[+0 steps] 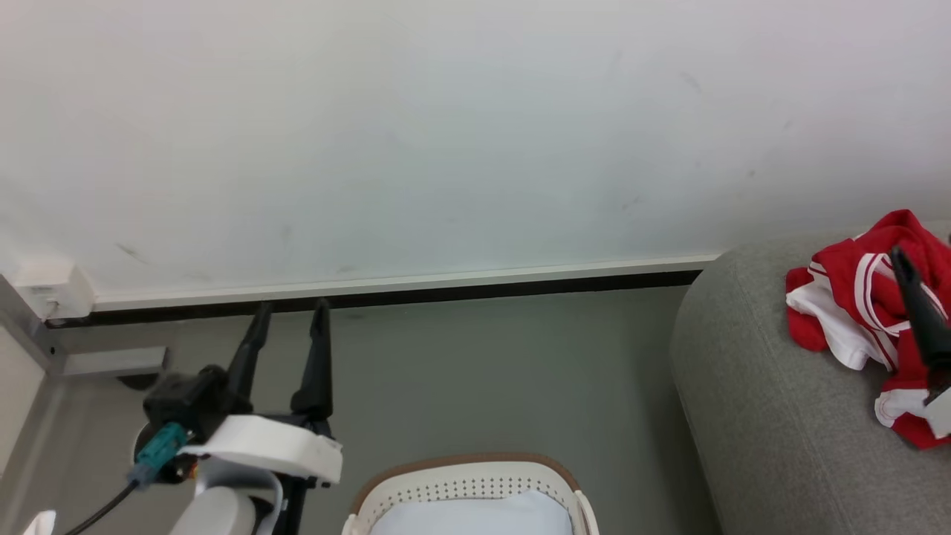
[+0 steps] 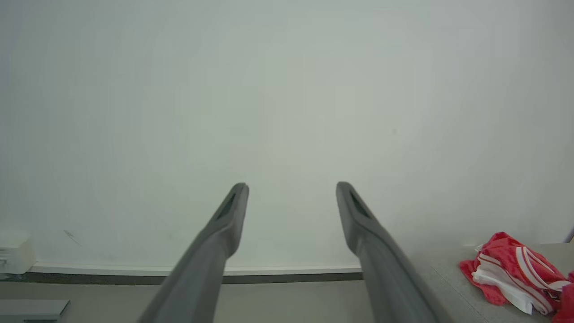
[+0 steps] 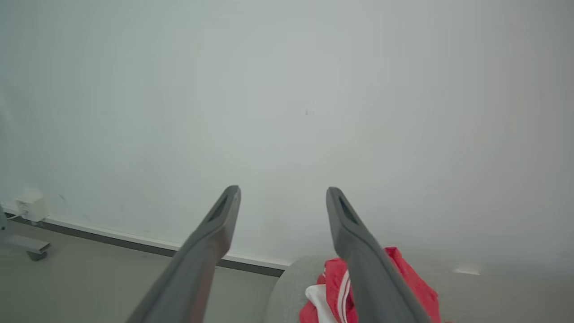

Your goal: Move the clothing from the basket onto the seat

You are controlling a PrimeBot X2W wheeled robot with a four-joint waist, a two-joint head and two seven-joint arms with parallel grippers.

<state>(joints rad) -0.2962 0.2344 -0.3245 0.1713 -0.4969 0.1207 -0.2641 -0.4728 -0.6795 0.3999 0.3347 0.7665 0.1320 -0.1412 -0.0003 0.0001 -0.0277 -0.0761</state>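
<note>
- Clothing: lies as a crumpled red-and-white heap on the seat, close to its rounded edge and well apart from the basket.
- Judged mostly done: at least one red striped garment already on the seat, and no red in the part of the basket in view.
- Not confirmed finished: basket holds a pale blue-white mass, soft-looking, not identifiable as garment or lining. Near half of the basket is cut off by the picture edge, so cannot be certified empty.
- Left fingers: spread wide, gripping nothing, held above the floor just left of the basket, tips toward the wall.
- Right fingers: spread wide, gripping nothing, poised over the heap. Contact with the cloth cannot be told.
- Left to do, as judged: inspect the basket contents, carry over anything that proves to be clothing, otherwise withdraw.
- Seat surface: grey woven fabric, softly rounded at the edge, broad and bare around the heap, with ample room for more.
- Floor: smooth grey-green, no spill of cloth noted between basket and seat.
- Room: plain pale wall with faint scuffs; white skirting over a dark strip; small white box at the wall foot on the left; grey metal foot with a castor nearby.
</note>
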